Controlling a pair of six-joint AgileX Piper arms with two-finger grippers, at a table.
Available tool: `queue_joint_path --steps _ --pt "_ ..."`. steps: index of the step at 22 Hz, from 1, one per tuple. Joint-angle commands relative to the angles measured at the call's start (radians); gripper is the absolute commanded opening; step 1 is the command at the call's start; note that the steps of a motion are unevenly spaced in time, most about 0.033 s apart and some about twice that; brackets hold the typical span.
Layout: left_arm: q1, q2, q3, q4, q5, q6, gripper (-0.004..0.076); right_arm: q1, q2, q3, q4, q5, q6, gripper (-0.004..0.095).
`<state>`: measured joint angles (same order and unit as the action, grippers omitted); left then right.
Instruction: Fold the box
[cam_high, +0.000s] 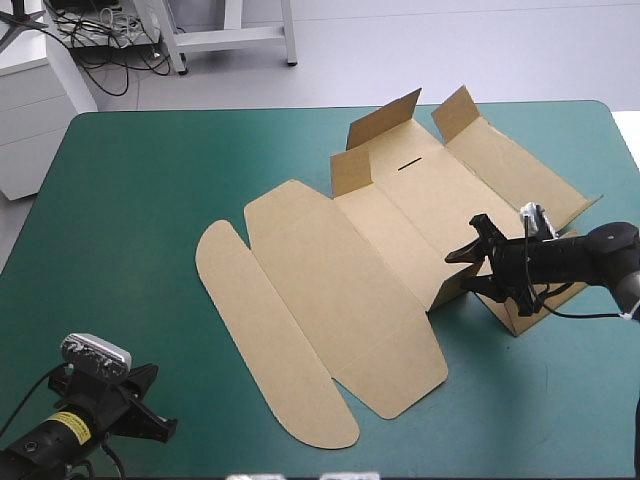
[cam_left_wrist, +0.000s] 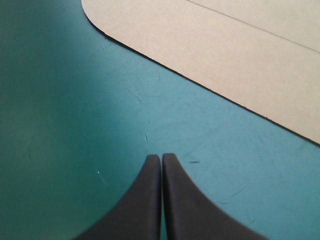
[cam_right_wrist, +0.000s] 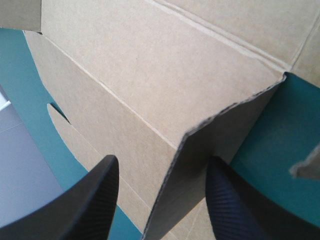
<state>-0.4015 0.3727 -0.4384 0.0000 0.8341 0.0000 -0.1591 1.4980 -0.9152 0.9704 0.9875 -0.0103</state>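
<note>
box (cam_high: 340, 270) mostly flat, long axis near-left to far-right, rounded flap (cam_high: 262, 340) near-left.

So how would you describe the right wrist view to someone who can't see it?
The right gripper stands open, its black fingers astride a raised flap of the brown box. Flat board stretches ahead, teal-green cover beside it.
</note>
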Motion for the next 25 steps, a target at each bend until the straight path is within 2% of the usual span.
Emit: queue_joint_path --steps 1,5,7,10,13,17,19,23,25 --pt "-0.001 0.008 -0.034 -0.008 -0.061 -0.01 -0.001 0.001 -0.01 -0.028 0.029 0.014 -0.011 0.0496" --pt "-0.001 0.008 -0.034 -0.008 -0.061 -0.01 -0.001 0.001 -0.006 -0.028 -0.009 0.016 0.01 0.0494" --pt "-0.001 0.008 -0.034 -0.008 -0.061 -0.01 -0.001 0.001 -0.006 -0.028 -0.059 0.018 0.031 0.0494" --pt "-0.001 0.008 -0.034 -0.008 -0.061 -0.01 -0.001 0.001 -0.006 -0.028 -0.216 0.079 0.168 0.0485" --pt "-0.001 0.008 -0.034 -0.008 -0.061 -0.01 -0.001 0.001 -0.006 -0.028 -0.25 0.125 0.192 0.0451" --pt "-0.001 0.008 -0.032 -0.008 -0.062 -0.01 -0.001 0.033 -0.006 -0.028 -0.217 0.088 0.192 0.0304" --pt "-0.001 0.008 -0.032 -0.008 -0.062 -0.01 -0.001 0.071 -0.006 -0.028 -0.219 0.022 0.192 0.0218" --pt "-0.001 0.008 -0.032 -0.008 -0.062 -0.01 -0.001 0.099 -0.006 -0.028 -0.218 -0.035 0.192 -0.0006" --pt "-0.001 0.008 -0.032 -0.008 -0.062 -0.01 -0.001 0.099 -0.006 -0.028 -0.226 -0.041 0.192 -0.0019"
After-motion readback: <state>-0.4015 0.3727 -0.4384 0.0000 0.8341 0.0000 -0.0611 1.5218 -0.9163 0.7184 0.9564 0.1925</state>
